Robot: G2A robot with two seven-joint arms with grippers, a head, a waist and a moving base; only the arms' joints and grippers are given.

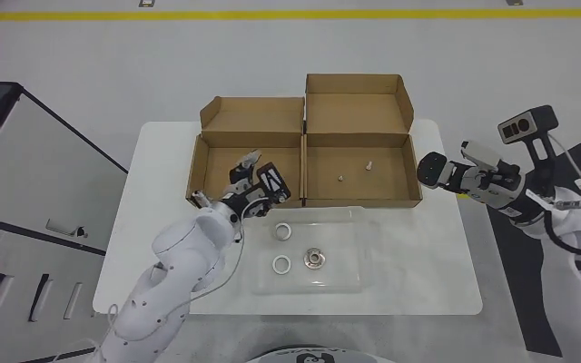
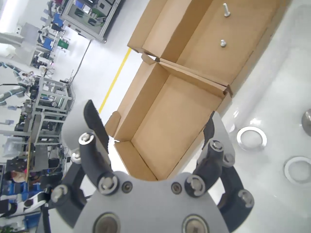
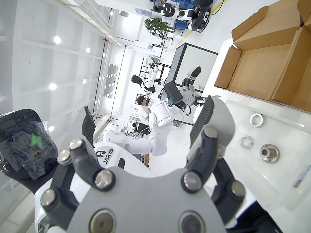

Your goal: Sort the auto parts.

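1. The desk [image 1: 163,227] is a smooth white slab with rounded corners.
2. Two shallow boxes of brown corrugated card sit side by side at the back, lids folded open and away. The left box [image 1: 216,172] and the right box [image 1: 395,172] touch along a shared wall.
3. The right box holds two small silvery metal bolts.
   - The right-hand bolt [image 1: 369,166] rests on the card. Which way its head points is too small to tell.
   - The left-hand bolt [image 1: 339,178] sits near it, apart. It looks end-on, and I cannot tell its axis.
4. A clear, glossy plastic tray [image 1: 363,277], rectangular with soft corners, lies just in front of the boxes.
5. Three parts lie in the tray's left half.
   - The rear ring [image 1: 283,231] and the front ring [image 1: 282,264] are pale, smooth and flat, with their bores facing up.
   - The bushing [image 1: 315,259] is dull grey metal and sits just beside the front ring. It rests on its round flange with its hub and bore upright.
6. The left tool [image 1: 259,172] hangs over the left box near its front right corner. Its ribbed black pads are spread wide, with nothing between them.
7. The right tool [image 1: 427,170] sits off the right box's right wall, above the desk. Its pads are apart and it is empty.
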